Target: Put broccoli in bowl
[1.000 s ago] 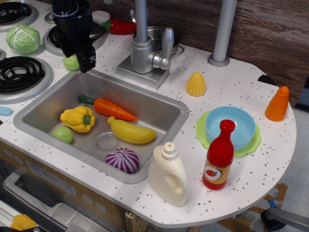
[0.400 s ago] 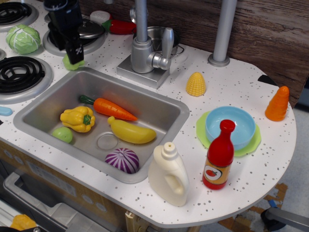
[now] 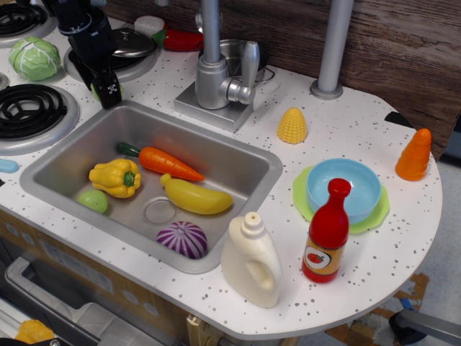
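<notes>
The white speckled counter (image 3: 360, 130) filled most of the view, with a steel sink (image 3: 238, 169) sunk into its left half. In the basin lay an orange carrot (image 3: 166, 162), a yellow banana (image 3: 196, 196), a yellow pepper (image 3: 114, 177), a purple onion (image 3: 182, 238) and a small light green ball (image 3: 93, 200). The black arm reached down at the sink's back left corner, its gripper (image 3: 106, 91) low over the counter edge there. The broccoli (image 3: 94, 91) was almost wholly hidden behind the gripper, only slivers of green showing at its left and right sides; whether the fingers were closed on it or merely beside it could not be told. A white jug (image 3: 251, 261) stood at the front edge, a red bottle (image 3: 328, 232) just right of it. Behind the bottle sat the light blue bowl (image 3: 343, 189) on a lime green plate (image 3: 378, 213), well apart from the broccoli. A yellow corn piece (image 3: 292, 125) lay near the faucet (image 3: 214, 72).
</notes>
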You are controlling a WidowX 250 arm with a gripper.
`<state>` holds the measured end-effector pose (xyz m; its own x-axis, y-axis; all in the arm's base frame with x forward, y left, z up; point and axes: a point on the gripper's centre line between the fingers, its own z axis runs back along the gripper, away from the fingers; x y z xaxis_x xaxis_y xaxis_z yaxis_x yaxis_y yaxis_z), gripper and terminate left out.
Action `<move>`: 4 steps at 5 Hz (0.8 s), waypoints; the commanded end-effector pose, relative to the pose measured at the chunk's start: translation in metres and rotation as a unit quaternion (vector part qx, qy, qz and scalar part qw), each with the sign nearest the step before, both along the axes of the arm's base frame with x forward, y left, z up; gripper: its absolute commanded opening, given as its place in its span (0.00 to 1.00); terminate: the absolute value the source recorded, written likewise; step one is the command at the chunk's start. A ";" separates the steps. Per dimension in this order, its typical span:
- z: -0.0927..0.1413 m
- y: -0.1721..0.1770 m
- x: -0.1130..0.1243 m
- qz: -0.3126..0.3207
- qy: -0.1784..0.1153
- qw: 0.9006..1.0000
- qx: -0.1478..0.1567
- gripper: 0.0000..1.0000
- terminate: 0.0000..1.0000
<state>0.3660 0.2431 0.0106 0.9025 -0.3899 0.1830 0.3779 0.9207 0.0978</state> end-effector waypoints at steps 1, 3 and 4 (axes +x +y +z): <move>0.026 0.000 0.003 -0.004 -0.009 1.000 0.024 0.00 0.00; 0.075 -0.047 -0.019 0.072 0.021 0.996 0.045 0.00 0.00; 0.078 -0.096 -0.043 0.140 0.029 0.990 0.023 0.00 0.00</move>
